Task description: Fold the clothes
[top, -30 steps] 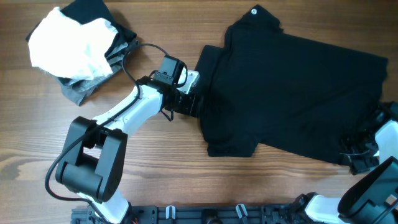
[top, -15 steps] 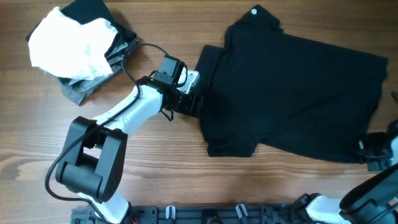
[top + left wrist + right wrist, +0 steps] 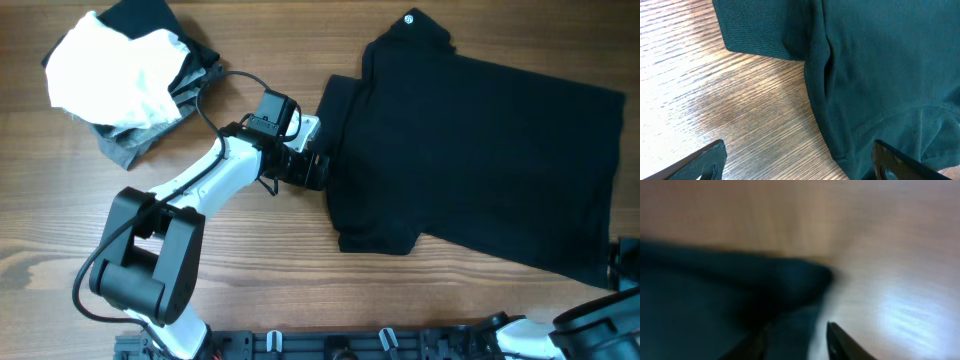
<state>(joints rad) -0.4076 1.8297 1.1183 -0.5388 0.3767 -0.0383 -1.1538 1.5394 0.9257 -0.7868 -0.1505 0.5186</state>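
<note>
A black T-shirt [image 3: 470, 150] lies spread flat on the wooden table, right of centre. My left gripper [image 3: 315, 170] sits at the shirt's left edge beside the sleeve, jaws wide open. In the left wrist view its fingers [image 3: 800, 167] straddle bare wood and the shirt's edge [image 3: 880, 75]. My right gripper [image 3: 625, 262] is at the shirt's lower right corner, mostly out of the overhead view. The right wrist view is blurred; the fingers [image 3: 795, 340] have dark cloth [image 3: 700, 295] between them.
A pile of clothes sits at the far left of the table: a white garment [image 3: 100, 65] on top, black cloth [image 3: 150, 15] behind it and grey cloth [image 3: 130, 145] beneath. The left arm's cable [image 3: 215, 95] loops beside the pile.
My right gripper has moved right and toward the front edge, drawing the shirt's lower right corner out with it. The left arm has not moved.
</note>
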